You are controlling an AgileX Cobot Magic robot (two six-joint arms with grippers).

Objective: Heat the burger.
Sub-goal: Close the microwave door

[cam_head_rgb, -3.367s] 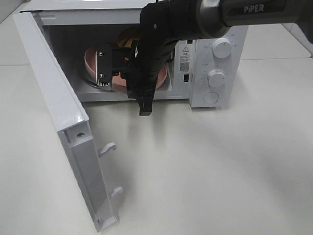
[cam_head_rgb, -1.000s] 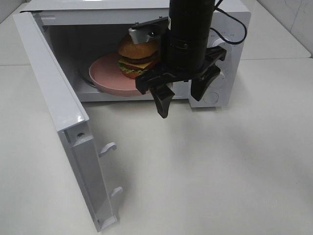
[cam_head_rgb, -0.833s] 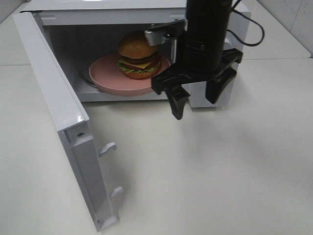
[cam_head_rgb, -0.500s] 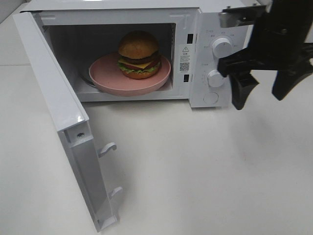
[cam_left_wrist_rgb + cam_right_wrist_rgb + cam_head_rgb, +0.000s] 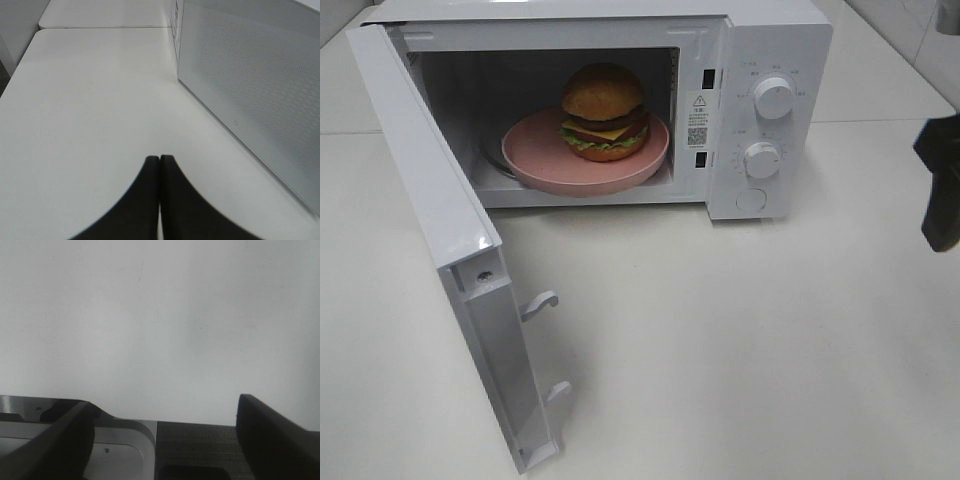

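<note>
Burger (image 5: 603,110) on a pink plate (image 5: 535,160) inside the microwave (image 5: 775,40) at the far edge of the worktop (image 5: 740,340), door (image 5: 430,210) swung wide toward the near left corner. Right gripper (image 5: 165,440) over bare worktop by the right edge, jaws spread wide, empty. Left gripper (image 5: 159,200) toward the left edge, beside the door's outer face, jaws pressed together on nothing.

At 3 o'clock of the high view the edge cuts off the right gripper (image 5: 942,195); only two dark pieces show. The print around the dials (image 5: 775,98) is too small to read. The burger (image 5: 603,112) hides the far rim of the plate (image 5: 535,150).
</note>
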